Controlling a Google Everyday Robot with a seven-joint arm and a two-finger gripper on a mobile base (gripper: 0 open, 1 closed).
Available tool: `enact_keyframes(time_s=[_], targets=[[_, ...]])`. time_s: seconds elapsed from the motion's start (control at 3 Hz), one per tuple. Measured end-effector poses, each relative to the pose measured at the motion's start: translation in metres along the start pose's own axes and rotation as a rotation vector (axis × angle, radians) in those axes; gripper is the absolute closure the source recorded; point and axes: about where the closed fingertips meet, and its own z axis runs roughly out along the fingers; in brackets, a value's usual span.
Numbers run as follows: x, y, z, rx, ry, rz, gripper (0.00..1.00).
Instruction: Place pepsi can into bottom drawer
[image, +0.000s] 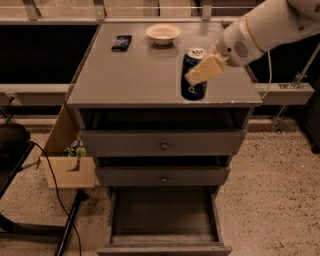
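Observation:
The pepsi can (192, 85), dark blue with a silver top, is upright near the front right of the grey cabinet's top (135, 75). My gripper (202, 70) comes in from the right on the white arm and is shut on the pepsi can; one tan finger (205, 69) crosses the can's front. I cannot tell whether the can's base touches the top. The bottom drawer (165, 247) is pulled open below, its flat dark floor bare. The two upper drawers with round knobs are shut.
A white bowl (162, 33) and a small black device (121, 42) lie at the back of the cabinet top. A cardboard box (70, 170), a black cable and a dark chair stand at the left. Speckled floor lies to the right.

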Motion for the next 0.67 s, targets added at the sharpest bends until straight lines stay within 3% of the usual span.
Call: enact_keyframes(time_s=[0.33, 0.67], targets=[[-0.001, 0.054, -0.021, 0.043, -0.028, 0.016, 1.00], [0.002, 0.101, -0.014, 0.066, -0.093, 0.016, 1.00]])
